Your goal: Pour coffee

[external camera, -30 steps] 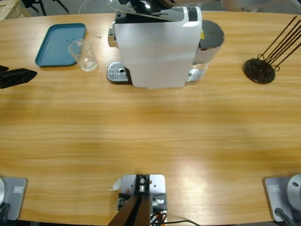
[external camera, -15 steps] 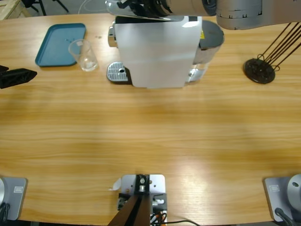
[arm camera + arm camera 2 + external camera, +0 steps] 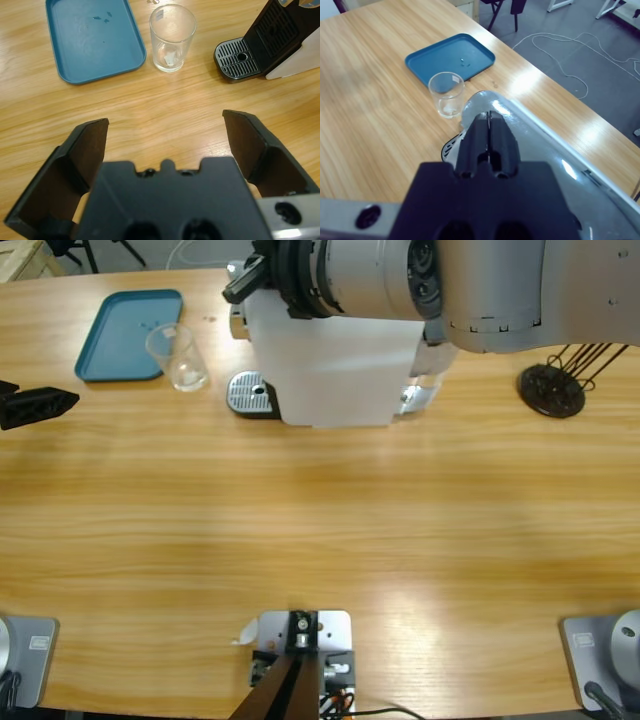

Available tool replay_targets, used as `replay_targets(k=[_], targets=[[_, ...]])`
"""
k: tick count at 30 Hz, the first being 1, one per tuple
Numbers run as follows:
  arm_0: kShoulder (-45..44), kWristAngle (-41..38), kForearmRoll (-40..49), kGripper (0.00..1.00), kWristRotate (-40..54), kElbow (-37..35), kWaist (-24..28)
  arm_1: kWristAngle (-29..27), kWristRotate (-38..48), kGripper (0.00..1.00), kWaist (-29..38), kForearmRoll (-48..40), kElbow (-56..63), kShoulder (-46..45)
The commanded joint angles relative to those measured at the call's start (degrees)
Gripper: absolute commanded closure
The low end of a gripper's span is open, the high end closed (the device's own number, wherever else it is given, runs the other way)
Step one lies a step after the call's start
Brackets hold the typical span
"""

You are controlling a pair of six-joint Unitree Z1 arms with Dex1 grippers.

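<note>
The white coffee machine (image 3: 330, 375) stands at the back middle of the table, its drip grate (image 3: 250, 395) (image 3: 239, 57) on its left. A clear glass (image 3: 180, 358) (image 3: 172, 37) (image 3: 446, 94) stands upright on the wood between the grate and a blue tray (image 3: 130, 332); it looks almost empty and I cannot make out the coffee. My right gripper (image 3: 248, 275) (image 3: 490, 117) is shut, its tips down on the machine's shiny silver top lever (image 3: 520, 125). At the left edge my left gripper (image 3: 62, 400) (image 3: 165, 130) is open, pointing toward the glass with nothing in it.
The big silver right arm (image 3: 480, 285) covers the machine's top and back. A black stand with thin rods (image 3: 550, 390) sits at the right. The blue tray (image 3: 92, 37) (image 3: 451, 59) holds only a few drops. Floor cables (image 3: 570, 45) lie beyond the table edge.
The right arm has swung in from the upper right and now spreads across the top of the machine, its gripper further left. The left gripper and the glass have not moved.
</note>
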Motion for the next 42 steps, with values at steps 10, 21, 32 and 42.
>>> replay_targets(k=[10,21,32,42], targets=[[-1.06,1.16,-6.49,0.0,4.16,2.97,0.31,-4.27,-6.29,0.072,-1.01,21.11,-9.85,-19.29],[21.49,0.61,-16.43,0.059,8.98,3.25,3.9,-6.23,-7.89,0.0,-1.24,35.96,0.48,-32.67],[28.67,-6.72,-39.84,0.059,14.81,5.27,4.18,-7.19,-6.92,0.0,-1.77,36.61,14.86,-42.99],[35.59,-9.42,-47.06,0.057,15.43,5.15,8.01,-7.07,-6.59,0.0,-2.29,36.35,17.67,-44.5]])
